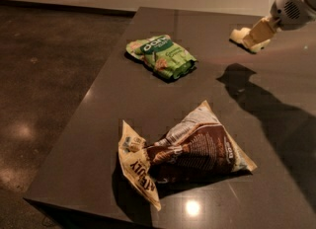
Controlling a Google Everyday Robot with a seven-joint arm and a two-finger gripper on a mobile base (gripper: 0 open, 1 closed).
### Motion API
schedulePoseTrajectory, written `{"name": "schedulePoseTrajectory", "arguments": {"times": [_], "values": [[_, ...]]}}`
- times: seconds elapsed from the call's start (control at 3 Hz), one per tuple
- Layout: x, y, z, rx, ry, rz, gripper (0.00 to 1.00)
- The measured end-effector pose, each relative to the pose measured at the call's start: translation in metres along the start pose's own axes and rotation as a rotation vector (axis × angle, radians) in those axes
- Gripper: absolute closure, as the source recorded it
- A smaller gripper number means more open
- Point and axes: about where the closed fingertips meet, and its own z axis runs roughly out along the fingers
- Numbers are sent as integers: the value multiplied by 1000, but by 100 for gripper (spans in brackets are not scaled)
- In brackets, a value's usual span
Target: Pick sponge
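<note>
The sponge (239,35) is a small pale yellow block at the far right of the dark table (118,124). My gripper (252,38) comes in from the upper right on a white arm, and its cream fingers (260,29) are shut on the sponge. The sponge hangs a little above the table top. Its shadow (237,77) lies apart from it, lower on the surface.
A green snack bag (160,57) lies at the far middle of the table. A crumpled brown and cream snack bag (187,154) lies near the front edge. The table's left edge drops to a dark floor (44,75). A pale wall runs behind.
</note>
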Motion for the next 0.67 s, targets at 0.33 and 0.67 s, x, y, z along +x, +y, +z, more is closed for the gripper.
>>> {"name": "schedulePoseTrajectory", "arguments": {"times": [0.33,0.67], "values": [[-13,11,-19,-16,-20,-53,100],[-13,30,-13,-76,-8,-71,100]]}}
